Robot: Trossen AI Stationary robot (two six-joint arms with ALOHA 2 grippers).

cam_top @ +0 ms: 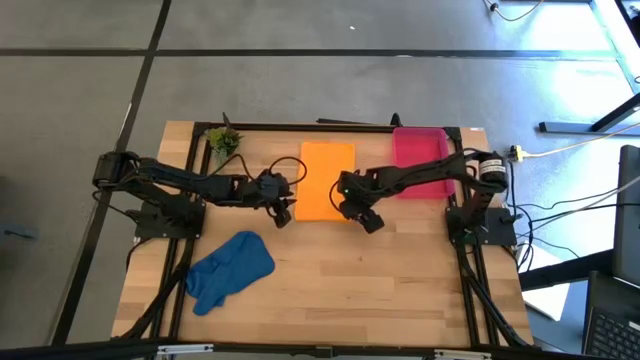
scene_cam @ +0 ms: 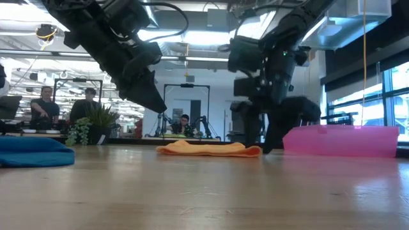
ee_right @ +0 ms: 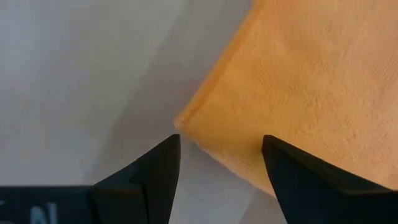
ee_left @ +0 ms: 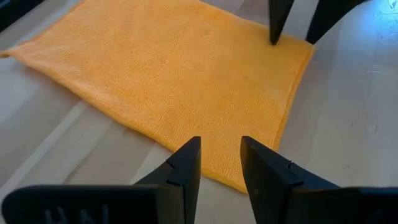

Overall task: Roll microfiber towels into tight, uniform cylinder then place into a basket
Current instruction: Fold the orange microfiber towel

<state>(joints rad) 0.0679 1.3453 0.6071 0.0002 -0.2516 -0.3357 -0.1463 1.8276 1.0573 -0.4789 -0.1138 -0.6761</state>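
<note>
Orange towel is lying flat on the table, spread out, unrolled. Left gripper is hovering just off the towel's near-left corner, fingers parted by a narrow gap, holding nothing; in the left wrist view the towel edge is lying right ahead of its tips. Right gripper is sitting at the towel's near-right corner, fingers spread wider, empty; in the right wrist view that corner is showing between the two tips, and whether they are touching the cloth I cannot tell. In the low view both grippers are hanging above the table, left gripper clear of the surface, right gripper lower, close beside the orange towel.

Blue towel is lying crumpled on the table, near side of the left gripper and well apart from it, unrolled.

Basket is sitting at the far right of the table, beyond the right gripper, set apart from the orange towel's right edge; the right arm is crossing over it. No towel is visible inside it.

Plant is standing at the far-left corner, beyond the left gripper.

People are sitting in the room behind the table.
</note>
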